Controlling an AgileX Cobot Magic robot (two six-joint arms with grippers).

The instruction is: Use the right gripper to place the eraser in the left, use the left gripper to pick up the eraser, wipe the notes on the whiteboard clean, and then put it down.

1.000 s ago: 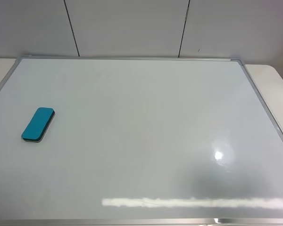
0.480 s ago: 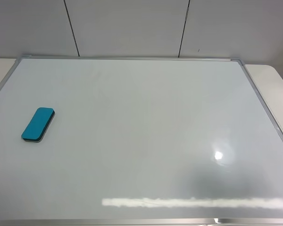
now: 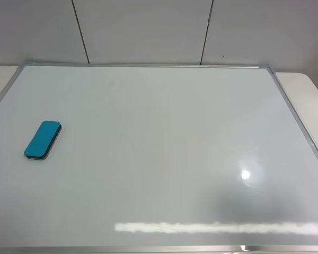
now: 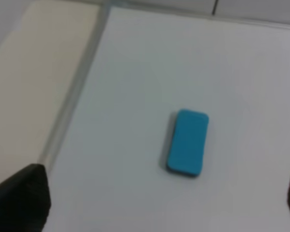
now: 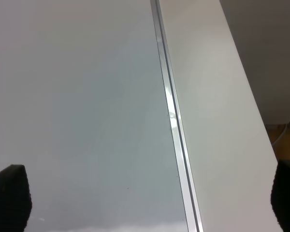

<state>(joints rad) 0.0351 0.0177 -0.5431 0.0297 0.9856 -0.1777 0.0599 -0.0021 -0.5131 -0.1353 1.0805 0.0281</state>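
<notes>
Nothing has moved since 1 second ago: the eraser lies in the same spot near the left edge of the whiteboard, and neither arm has entered the high view. No writing, label or brand can be read anywhere, and the board's white surface shows only glare streaks along its near edge, and a round glare spot and a faint shadow on its right part.

From the left wrist camera, the left gripper shows just 2 dark fingertips at opposite corners of the picture, set wide apart and holding nothing; the teal eraser lies flat on the board beyond them, untouched, in a blurred view. From the right wrist camera, the right gripper is likewise spread wide and empty, its tips cut off at the picture's corners, above the board's silver frame and the pale table beside it.
</notes>
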